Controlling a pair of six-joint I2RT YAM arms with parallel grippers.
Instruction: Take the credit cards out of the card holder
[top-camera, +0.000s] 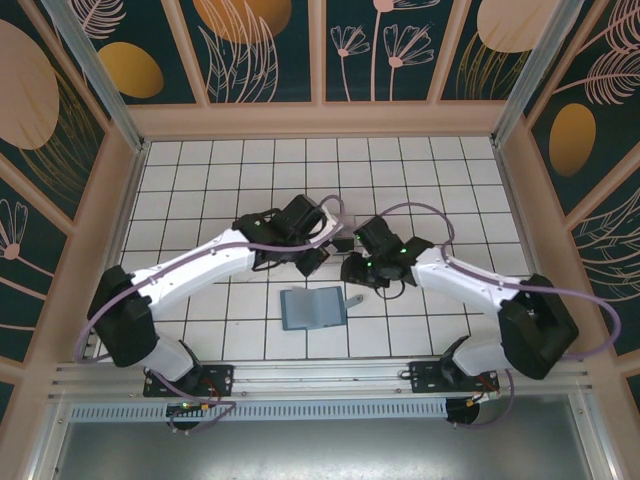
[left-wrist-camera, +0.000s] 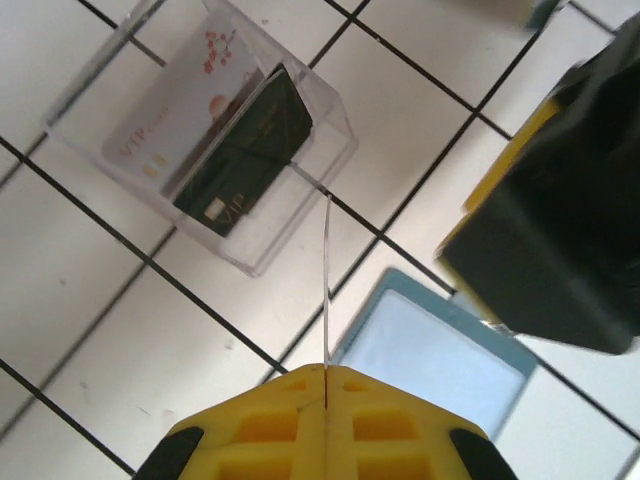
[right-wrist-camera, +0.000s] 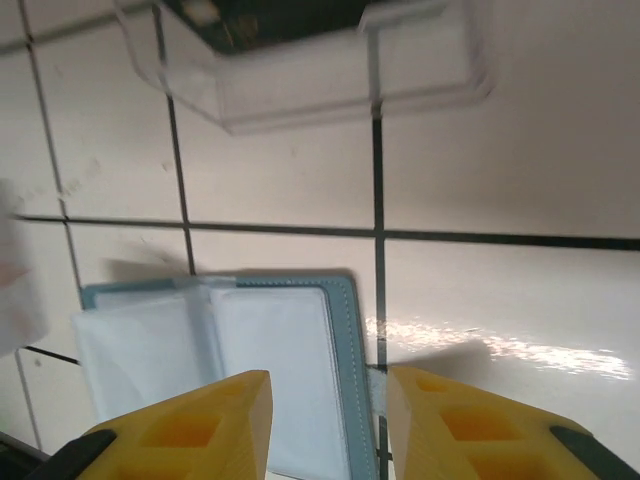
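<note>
two robot arms are seen meeting over the middle of a white tiled table (top-camera: 200, 180). one card holder (top-camera: 312, 308) is laid open like a book on the tiles, just on the near side of both pincers, its pale blue-grey inside turned upward. two credit cards are counted, both lying inside one clear plastic box (left-wrist-camera: 270, 245) beyond the holder: one pale card (left-wrist-camera: 185, 110) printed with red blossoms and one black card (left-wrist-camera: 245, 155), the black one overlapping the pale one's edge. the box and the holder are set apart on the tiles, not touching.

the left pincer (left-wrist-camera: 325, 372) is shown with its two yellow fingers pressed together; a thin pale line is seen rising from the seam between them, and what it is cannot be told. the right pincer (right-wrist-camera: 328, 385) is held with its fingers parted, nothing between them, hanging beyond the far right corner of the open holder (right-wrist-camera: 250, 350). in the right wrist view the clear box (right-wrist-camera: 330, 85) is seen at the top, with the dark card (right-wrist-camera: 270, 15) inside.
</note>
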